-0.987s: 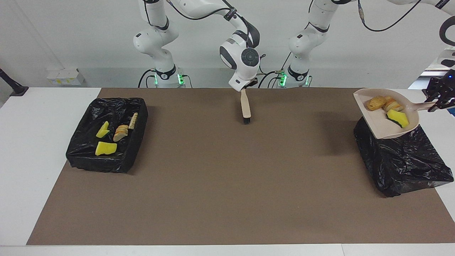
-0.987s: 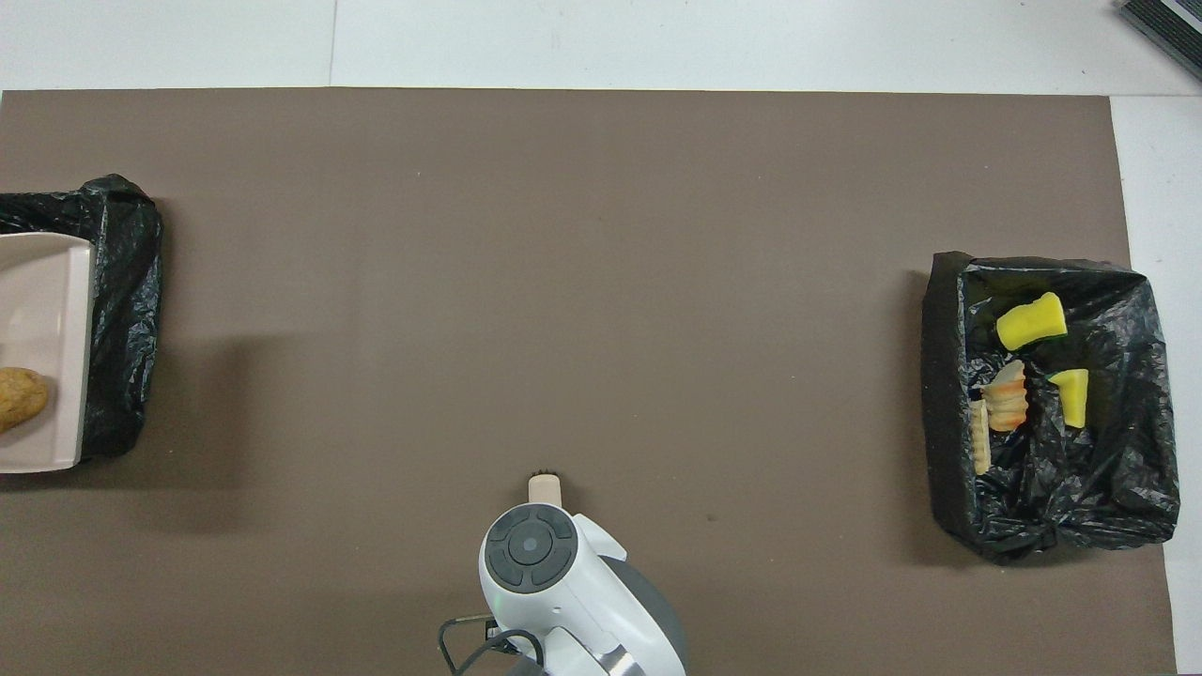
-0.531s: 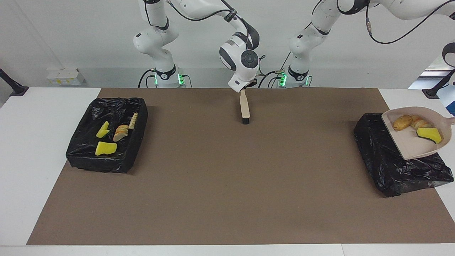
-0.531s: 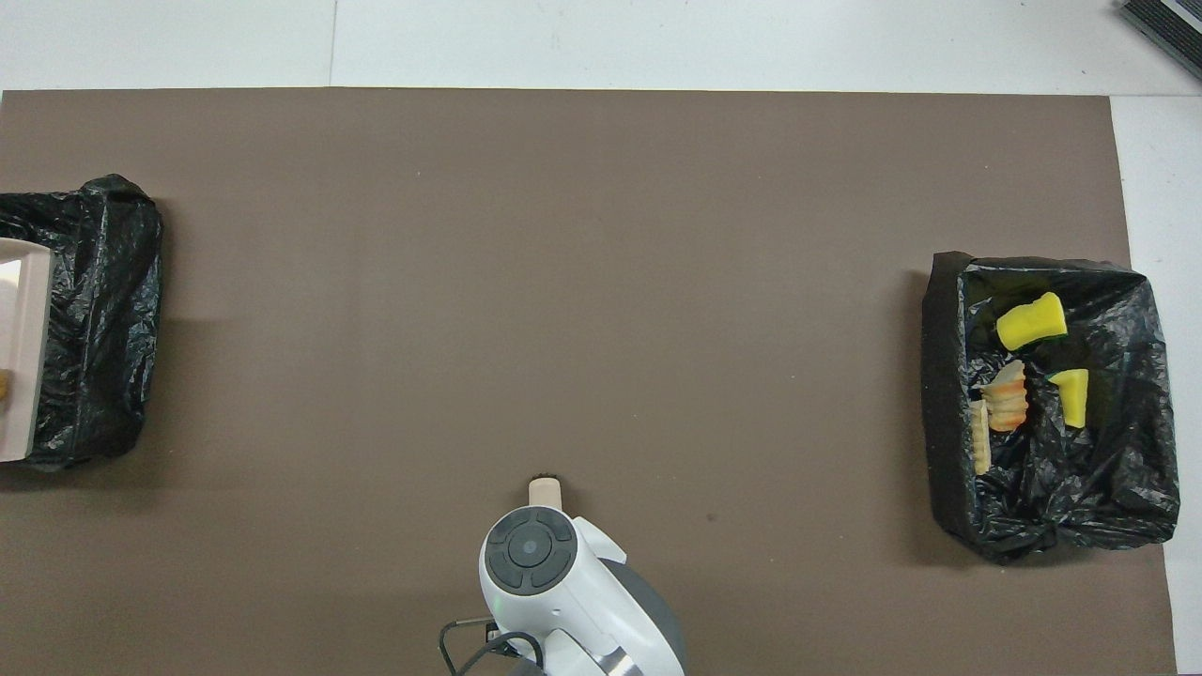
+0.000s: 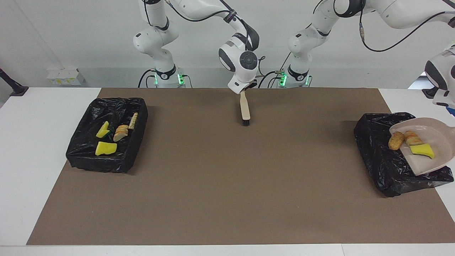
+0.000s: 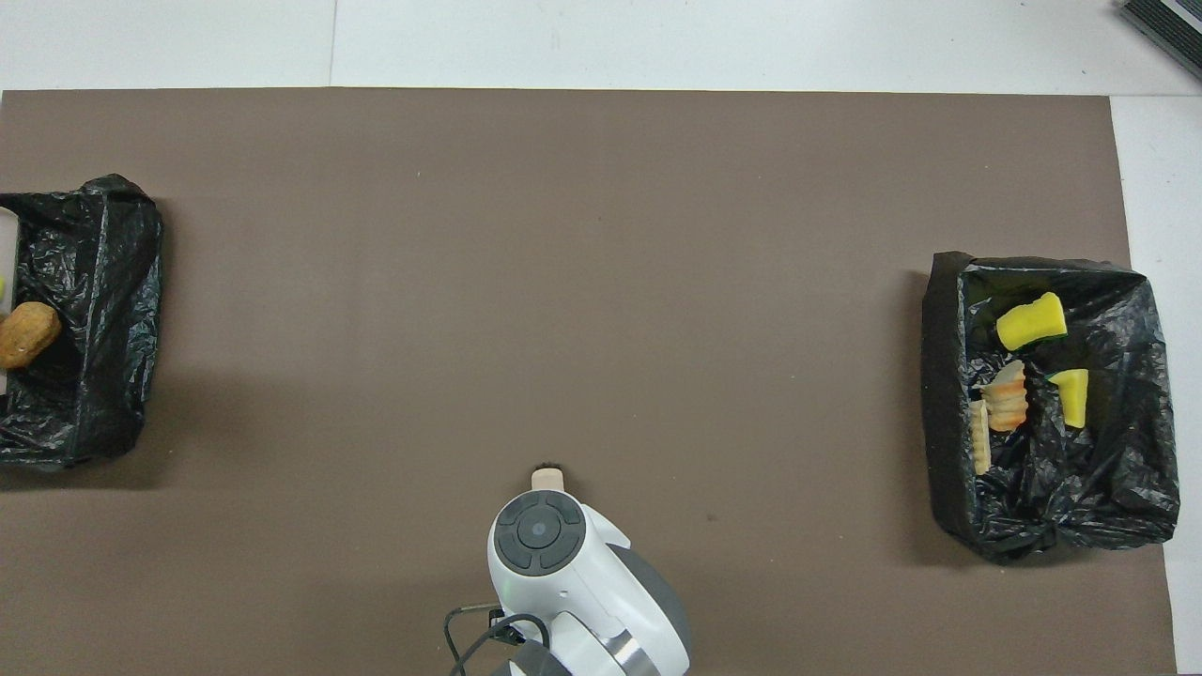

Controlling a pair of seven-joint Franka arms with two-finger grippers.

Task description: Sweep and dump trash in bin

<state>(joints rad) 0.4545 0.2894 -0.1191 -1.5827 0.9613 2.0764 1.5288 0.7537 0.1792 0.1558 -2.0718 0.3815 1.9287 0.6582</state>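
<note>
The beige dustpan point(image 5: 432, 142) hangs tilted over the black-lined bin point(image 5: 384, 167) at the left arm's end of the table. Its handle runs off the view's edge below my left arm's wrist point(image 5: 440, 74), where the left gripper is cut off. Trash lies in the pan: a brown bread lump point(image 5: 395, 140) at the lower lip, a second bread piece point(image 5: 412, 138) and a yellow sponge point(image 5: 422, 150). The overhead view shows the lump point(image 6: 28, 333) over that bin point(image 6: 103, 310). My right gripper point(image 5: 244, 91) is shut on the beige brush point(image 5: 245, 108), bristles down at the mat.
A second black-lined bin point(image 5: 81, 156) at the right arm's end of the table holds yellow sponge pieces point(image 5: 105, 148) and bread slices point(image 5: 121, 132). The brown mat point(image 5: 227, 185) covers the table between the bins.
The dustpan has come down and out toward the table's end over the bin and tipped. Its trash has slid toward the lip. The brush has hardly moved.
</note>
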